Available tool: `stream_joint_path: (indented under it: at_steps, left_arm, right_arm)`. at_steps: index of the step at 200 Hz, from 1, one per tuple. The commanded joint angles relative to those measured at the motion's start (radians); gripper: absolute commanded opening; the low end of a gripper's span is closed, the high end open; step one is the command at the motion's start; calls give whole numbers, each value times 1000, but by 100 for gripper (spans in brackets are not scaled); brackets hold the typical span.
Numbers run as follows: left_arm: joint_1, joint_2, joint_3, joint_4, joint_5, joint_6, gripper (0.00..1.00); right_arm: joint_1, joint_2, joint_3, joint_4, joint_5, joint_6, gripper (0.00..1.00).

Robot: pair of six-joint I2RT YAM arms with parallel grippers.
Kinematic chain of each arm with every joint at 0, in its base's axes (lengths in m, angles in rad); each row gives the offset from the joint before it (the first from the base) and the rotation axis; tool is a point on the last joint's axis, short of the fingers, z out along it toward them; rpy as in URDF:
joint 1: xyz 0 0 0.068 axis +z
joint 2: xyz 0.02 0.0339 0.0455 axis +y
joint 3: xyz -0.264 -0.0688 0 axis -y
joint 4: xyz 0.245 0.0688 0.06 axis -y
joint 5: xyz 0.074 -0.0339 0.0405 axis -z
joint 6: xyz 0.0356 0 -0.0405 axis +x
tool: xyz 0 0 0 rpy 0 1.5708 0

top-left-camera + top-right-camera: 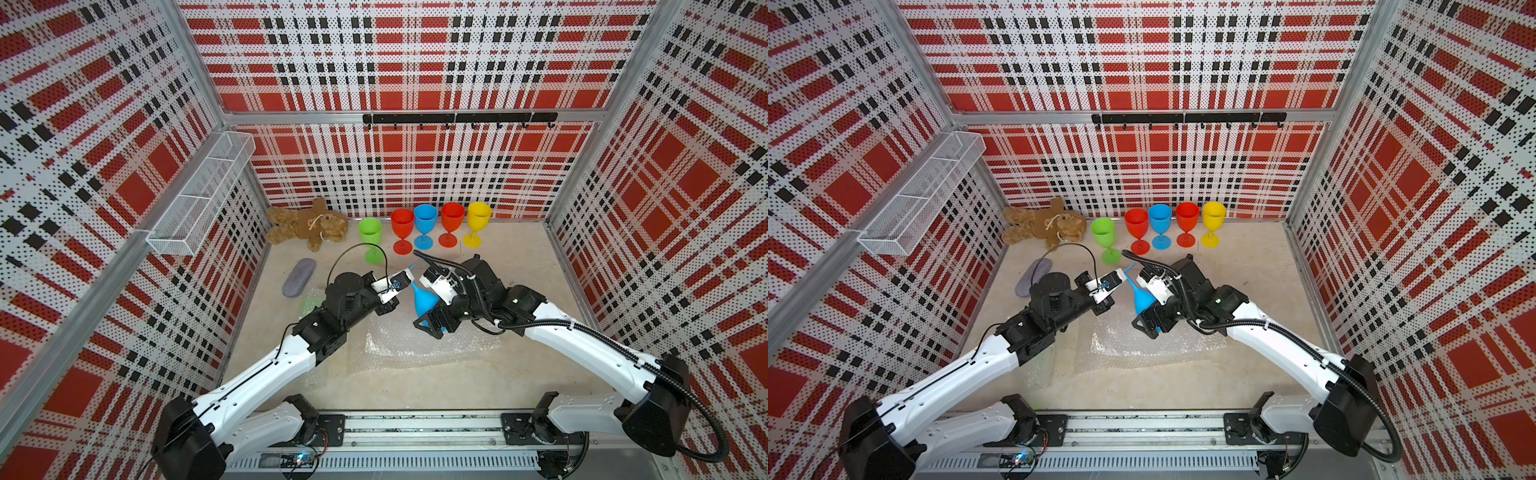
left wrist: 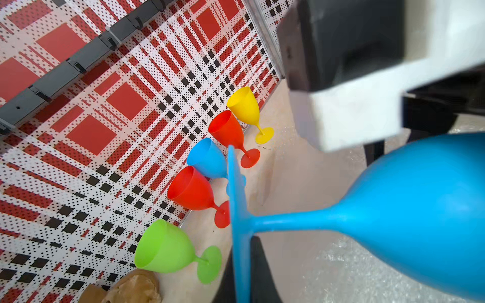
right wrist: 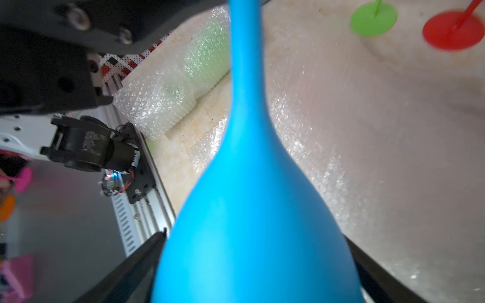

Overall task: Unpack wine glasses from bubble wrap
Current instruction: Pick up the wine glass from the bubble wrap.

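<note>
The blue goblet (image 1: 424,301) I am working on is opaque, smooth plastic with a thin stem and a flat round foot. It hangs tilted in the air over the middle of the table, foot toward the back wall. The left gripper (image 1: 403,279) is clamped on the edge of that foot. The right gripper (image 1: 430,324) has its jaws spread wide on either side of the bowl, and I cannot tell whether they press on it.

Beneath it a loose bubble wrap sheet (image 1: 415,345) lies flat on the table. I cannot tell how many loose sheets there are where they overlap.

I count seven goblets. Five stand upright in a row by the back wall: a green goblet (image 1: 370,232), a red goblet (image 1: 402,226), a second blue goblet (image 1: 425,222), a second red goblet (image 1: 452,220) and a yellow goblet (image 1: 478,218). The sixth is the one in the air. The seventh is a wrapped green goblet (image 3: 207,52), lying rolled in bubble wrap near the left arm.

One teddy bear (image 1: 307,224) lies in the back left corner, with one grey pouch (image 1: 298,277) just in front of it.
</note>
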Motion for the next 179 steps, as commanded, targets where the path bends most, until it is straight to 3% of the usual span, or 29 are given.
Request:
stream_joint_path:
  at_steps: [1, 19, 38, 55, 70, 87, 118, 179]
  left_arm:
    - [2, -38, -11, 89, 20, -117, 0]
    - [48, -60, -41, 137, 64, -281, 0]
    - [111, -94, -111, 236, 129, -525, 0]
    - [131, -125, -194, 344, 169, -696, 0]
    - [123, -153, -252, 426, 172, -799, 0]
    - [111, -182, -300, 498, 148, -885, 0]
    - [97, -210, -316, 523, 120, -946, 0]
    - [63, -191, -321, 525, 93, -945, 0]
  right_arm:
    - [5, -103, -33, 146, 33, 33, 100]
    - [5, -214, -138, 325, 79, 66, 100]
    - [5, -369, -333, 645, 113, 53, 100]
    - [5, -469, -478, 903, 220, 58, 100]
    - [5, -483, -514, 980, 272, 54, 100]
    - [5, -466, -533, 1067, 213, 76, 100]
    - [8, -395, -548, 1207, 66, 87, 100]
    - [15, -268, -472, 1275, 11, 79, 100]
